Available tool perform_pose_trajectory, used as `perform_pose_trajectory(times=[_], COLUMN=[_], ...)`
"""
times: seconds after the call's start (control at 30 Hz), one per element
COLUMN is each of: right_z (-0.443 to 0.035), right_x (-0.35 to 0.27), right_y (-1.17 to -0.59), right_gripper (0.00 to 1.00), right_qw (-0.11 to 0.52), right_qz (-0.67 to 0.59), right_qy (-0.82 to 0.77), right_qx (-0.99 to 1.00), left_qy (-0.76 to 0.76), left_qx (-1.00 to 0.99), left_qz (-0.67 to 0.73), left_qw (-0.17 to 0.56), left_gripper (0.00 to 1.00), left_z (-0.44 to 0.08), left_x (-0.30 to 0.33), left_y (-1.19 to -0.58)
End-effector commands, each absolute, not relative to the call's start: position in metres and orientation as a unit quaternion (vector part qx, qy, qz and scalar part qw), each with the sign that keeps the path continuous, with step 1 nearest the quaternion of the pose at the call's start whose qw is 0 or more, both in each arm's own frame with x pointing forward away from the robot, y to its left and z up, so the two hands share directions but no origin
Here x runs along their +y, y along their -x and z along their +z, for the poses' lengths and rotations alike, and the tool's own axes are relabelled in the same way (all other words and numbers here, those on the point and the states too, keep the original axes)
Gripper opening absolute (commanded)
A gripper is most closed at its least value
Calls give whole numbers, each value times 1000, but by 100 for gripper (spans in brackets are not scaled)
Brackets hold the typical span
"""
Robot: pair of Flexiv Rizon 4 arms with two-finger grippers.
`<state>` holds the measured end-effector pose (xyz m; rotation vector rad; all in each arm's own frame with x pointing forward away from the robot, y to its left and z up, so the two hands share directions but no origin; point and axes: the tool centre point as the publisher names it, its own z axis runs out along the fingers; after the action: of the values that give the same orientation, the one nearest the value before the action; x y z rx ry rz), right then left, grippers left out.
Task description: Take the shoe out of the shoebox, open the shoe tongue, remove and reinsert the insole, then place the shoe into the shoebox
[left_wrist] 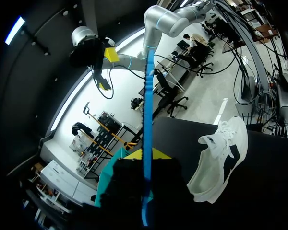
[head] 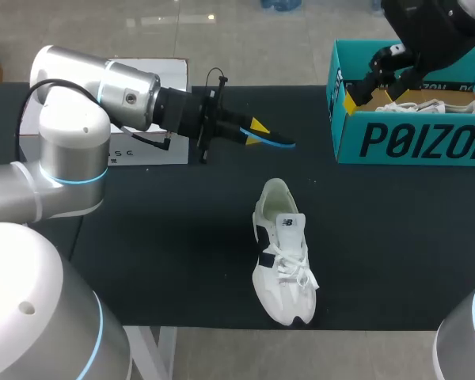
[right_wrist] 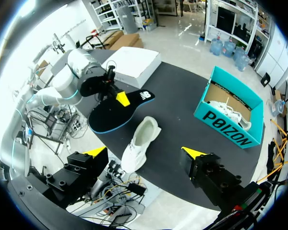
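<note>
From above: can see the shoe [head: 283, 261] out of the teal shoebox [head: 412, 142], lying on the black surface [head: 158, 261], well apart from the shoebox and wide open at the top. Can also see the left tool [head: 256, 127] up over the surface, pinching the dark insole [head: 275, 141] by one side. Over the shoebox hangs the right tool [head: 366, 83]; hard to tell from here if spread or not. Along the left wrist: shows the insole [left_wrist: 147, 105] edge-on as a thin blue strip, squeezed between the yellow tips of the left tool [left_wrist: 148, 155], with the shoe [left_wrist: 221, 158] off to one side. Along the right wrist: shows the right tool [right_wrist: 144, 153] spread wide with nothing in it, the shoe [right_wrist: 139, 141] ahead on the surface, the insole [right_wrist: 117, 115] held up near it, and a second shoe [right_wrist: 233, 108] inside the shoebox [right_wrist: 228, 127]. So, as a guess: taking out done, tongue opened, insole pulled out. Left to do: slide the insole back in, then put the shoe in the shoebox.
</note>
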<state>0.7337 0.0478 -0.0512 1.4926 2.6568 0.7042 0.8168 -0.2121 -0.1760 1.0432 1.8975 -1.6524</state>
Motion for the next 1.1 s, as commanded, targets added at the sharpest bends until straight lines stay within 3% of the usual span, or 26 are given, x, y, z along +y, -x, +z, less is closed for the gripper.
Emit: perform_pose_trajectory(times=[0.03, 0.17, 0.27, 0.57, 1.1], right_z=[-52, -52, -52, -52, -52], right_x=[49, 49, 49, 49, 49], right_y=[-735, -735, -735, -735, -735], right_gripper=[100, 100, 100, 100, 100], right_qw=[6, 6, 6, 6, 6], right_qz=[223, 223, 223, 223, 223], right_qy=[-478, -478, -478, -478, -478], right_qx=[849, 849, 849, 849, 849], left_qy=[-375, -375, -433, -518, -566], left_qx=[682, 682, 639, 601, 532], left_qz=[-593, -593, -573, -487, -433], left_qw=[207, 207, 275, 365, 457], left_gripper=[0, 0, 0, 0, 0], left_z=[-176, -176, -176, -202, -188], left_x=[-213, -213, -216, -199, -203], left_y=[-816, -816, -808, -804, -799])
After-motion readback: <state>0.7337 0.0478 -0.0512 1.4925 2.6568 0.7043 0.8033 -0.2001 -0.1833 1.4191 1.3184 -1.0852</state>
